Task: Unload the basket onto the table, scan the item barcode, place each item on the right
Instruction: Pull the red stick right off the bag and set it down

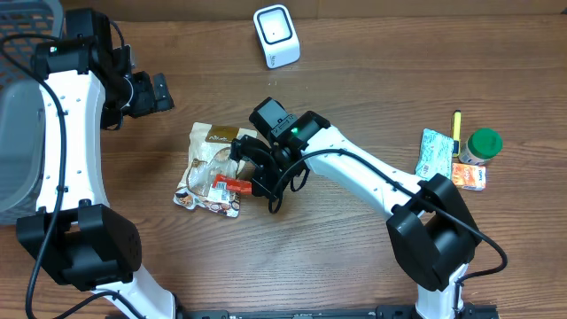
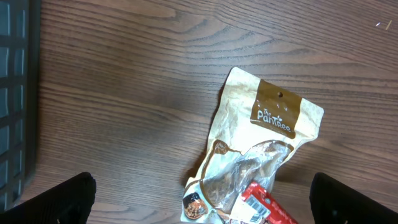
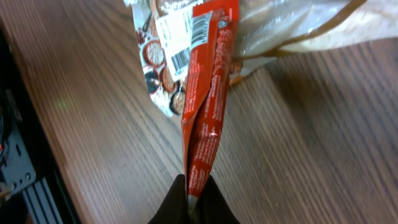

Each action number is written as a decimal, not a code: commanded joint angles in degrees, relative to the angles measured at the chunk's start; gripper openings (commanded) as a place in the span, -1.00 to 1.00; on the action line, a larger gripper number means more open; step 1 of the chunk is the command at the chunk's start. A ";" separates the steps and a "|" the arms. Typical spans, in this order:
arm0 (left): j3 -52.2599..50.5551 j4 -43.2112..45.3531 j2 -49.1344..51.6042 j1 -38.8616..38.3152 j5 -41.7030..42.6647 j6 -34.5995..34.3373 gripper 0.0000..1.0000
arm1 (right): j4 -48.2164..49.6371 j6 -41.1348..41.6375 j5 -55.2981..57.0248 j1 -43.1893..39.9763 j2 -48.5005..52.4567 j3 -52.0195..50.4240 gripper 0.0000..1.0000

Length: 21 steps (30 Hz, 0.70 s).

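Note:
A flat red packet (image 3: 208,99) with a barcode near its far end is pinched at its near end by my right gripper (image 3: 195,200), which is shut on it. In the overhead view the red packet (image 1: 229,186) lies partly over a brown and clear snack bag (image 1: 211,159), with my right gripper (image 1: 257,183) at its right end. The white barcode scanner (image 1: 276,35) stands at the back of the table. My left gripper (image 1: 159,91) hovers open at the upper left, apart from everything. Its wrist view looks down on the snack bag (image 2: 267,137) and a corner of the red packet (image 2: 264,208).
A grey basket (image 1: 18,133) stands at the left edge. At the right lie a teal packet (image 1: 434,152), a green-capped bottle (image 1: 483,146), a small orange box (image 1: 469,175) and a yellow pen (image 1: 457,124). Bare wood shows between scanner and bag.

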 commanded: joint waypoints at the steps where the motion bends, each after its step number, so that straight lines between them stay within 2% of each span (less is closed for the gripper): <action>1: -0.11 0.07 -0.26 -0.44 0.39 0.66 1.00 | -1.75 -3.02 -0.55 -1.95 0.02 -0.26 -0.93; 4: -0.11 0.07 -0.26 -0.44 0.39 0.66 1.00 | -4.59 -6.67 -0.52 -3.74 0.02 -0.26 -0.92; 16: -0.11 0.09 -0.26 -0.44 0.39 0.66 0.99 | -4.98 -9.97 0.55 -5.40 0.15 -0.42 -0.93; 21: -0.11 0.07 -0.26 -0.44 0.39 0.66 1.00 | -5.64 -15.47 -3.19 -7.23 -0.44 -0.42 -0.92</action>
